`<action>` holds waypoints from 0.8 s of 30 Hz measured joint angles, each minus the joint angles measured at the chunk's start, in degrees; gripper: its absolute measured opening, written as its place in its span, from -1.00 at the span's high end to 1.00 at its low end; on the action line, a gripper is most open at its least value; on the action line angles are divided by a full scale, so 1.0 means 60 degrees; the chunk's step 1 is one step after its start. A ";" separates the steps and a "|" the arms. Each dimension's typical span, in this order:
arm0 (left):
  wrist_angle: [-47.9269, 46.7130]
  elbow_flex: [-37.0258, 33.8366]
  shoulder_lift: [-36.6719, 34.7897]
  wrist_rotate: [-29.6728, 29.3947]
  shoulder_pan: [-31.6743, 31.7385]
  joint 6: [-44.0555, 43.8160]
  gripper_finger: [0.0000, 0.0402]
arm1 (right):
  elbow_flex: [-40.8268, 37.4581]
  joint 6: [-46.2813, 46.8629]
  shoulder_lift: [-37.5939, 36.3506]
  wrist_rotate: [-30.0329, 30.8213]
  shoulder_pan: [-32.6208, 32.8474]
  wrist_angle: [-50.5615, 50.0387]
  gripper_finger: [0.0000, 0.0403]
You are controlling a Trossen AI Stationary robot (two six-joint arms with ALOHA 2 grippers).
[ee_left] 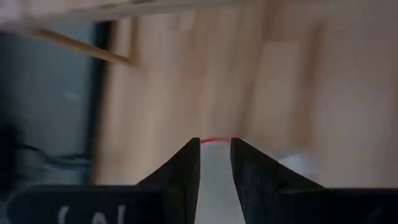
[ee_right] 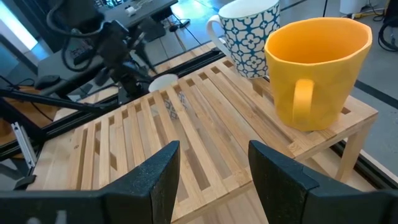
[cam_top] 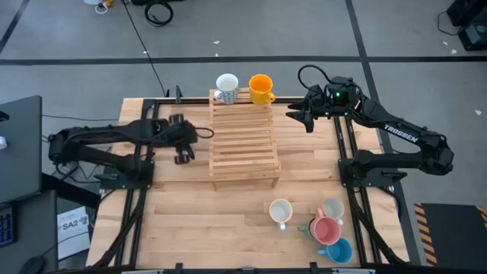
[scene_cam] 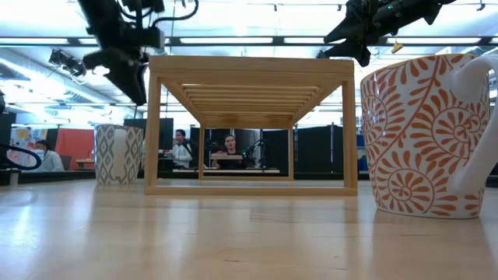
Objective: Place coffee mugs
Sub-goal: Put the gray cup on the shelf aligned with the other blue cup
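Note:
A wooden slatted rack (cam_top: 242,141) stands mid-table. A white blue-patterned mug (cam_top: 226,87) and an orange mug (cam_top: 260,88) stand on its far end; both show in the right wrist view, the patterned mug (ee_right: 249,34) behind the orange mug (ee_right: 314,68). My right gripper (cam_top: 299,116) hovers open and empty by the rack's far right corner, a little short of the orange mug. My left gripper (cam_top: 183,156) hangs in the air just left of the rack, its fingers (ee_left: 186,171) a narrow gap apart, holding nothing. A grey-patterned mug (scene_cam: 118,154) stands on the table below it.
Near the table's near right corner stand a cream mug (cam_top: 281,211), a white mug (cam_top: 332,208), a pink mug (cam_top: 327,230), a blue mug (cam_top: 339,251) and a dark green one (cam_top: 312,227). An orange-patterned mug (scene_cam: 424,136) fills the low view's right. People sit beyond the table.

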 joint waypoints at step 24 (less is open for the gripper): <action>-0.0339 -0.0004 0.0019 0.4218 -0.3314 -1.1480 0.36 | -0.0002 0.0000 0.0001 -0.0011 0.0000 0.0000 0.02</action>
